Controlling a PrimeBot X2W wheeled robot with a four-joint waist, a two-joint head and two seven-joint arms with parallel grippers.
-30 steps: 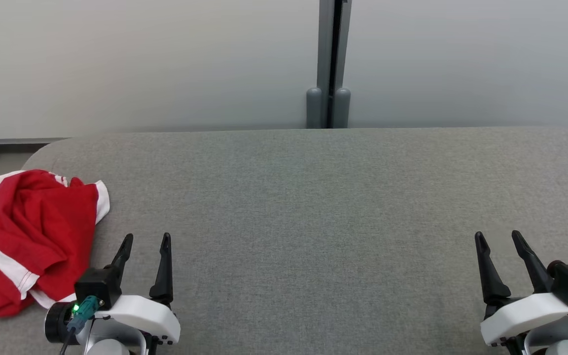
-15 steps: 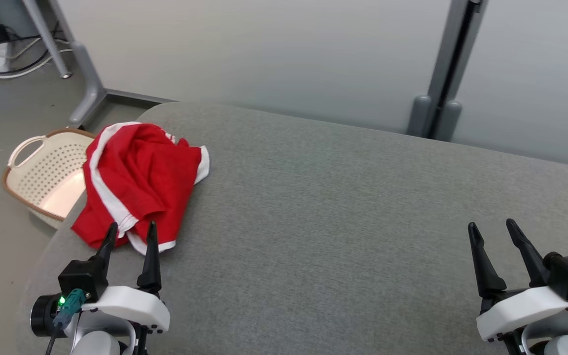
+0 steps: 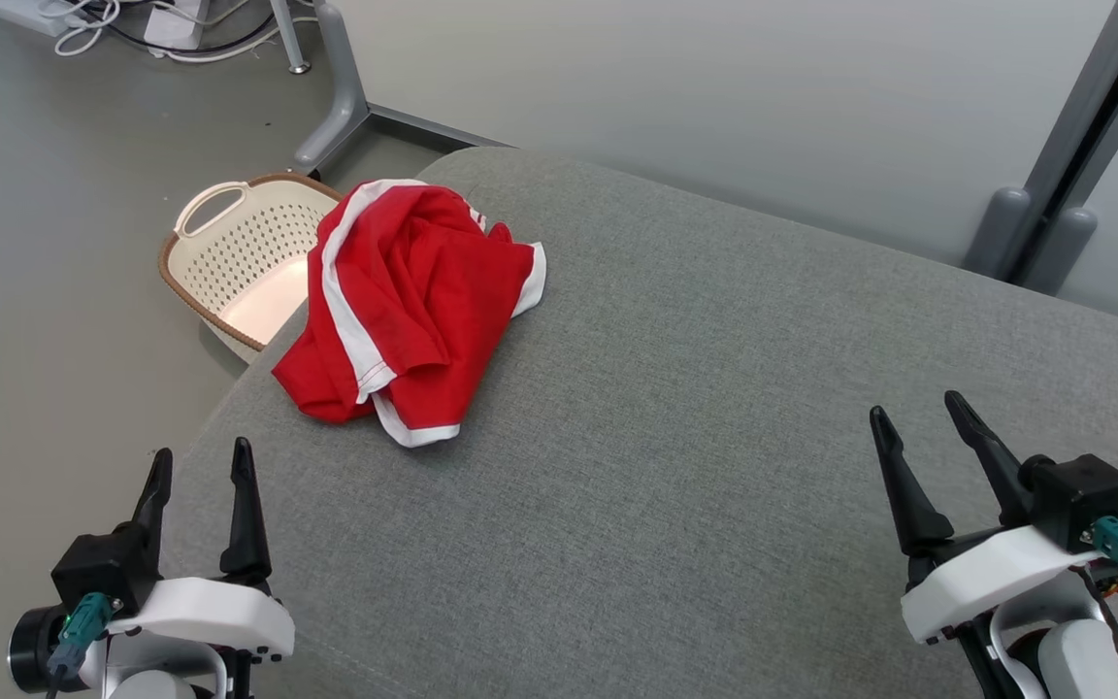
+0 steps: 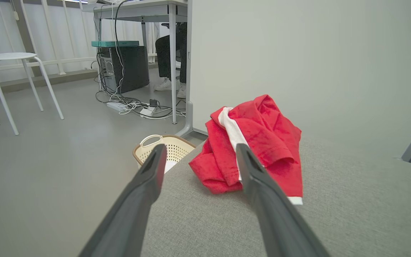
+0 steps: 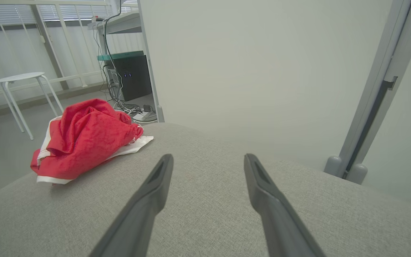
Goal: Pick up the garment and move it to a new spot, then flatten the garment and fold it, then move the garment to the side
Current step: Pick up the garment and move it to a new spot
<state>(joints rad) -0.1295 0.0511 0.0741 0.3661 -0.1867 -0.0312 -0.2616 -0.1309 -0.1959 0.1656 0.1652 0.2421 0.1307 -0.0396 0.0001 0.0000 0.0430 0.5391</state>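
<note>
i count one garment: a red shirt (image 3: 413, 311) with white trim, crumpled in a heap on the far left corner of the grey fabric-covered table (image 3: 714, 437), right at its rounded edge. one cream perforated laundry basket (image 3: 229, 243) with a brown rim stands on the floor just beside that corner, below the shirt.

i have two grippers in the head view, each with two long dark fingers. the left gripper (image 3: 202, 449) sits at the table's near left edge, fingers spread apart and holding nothing. it points toward the shirt but stays apart from it. the right gripper (image 3: 914, 405) is over the table's right side, well apart from the shirt, its fingers likewise spread and empty.

through the left wrist camera i see one white stool (image 4: 9, 57) on the floor, one black computer tower (image 4: 127, 67) under a desk, a tangle of cables, and a person's two pale shoes (image 4: 162, 85) beneath that desk. behind the table stands one grey post (image 5: 369, 92) against a pale partition.
</note>
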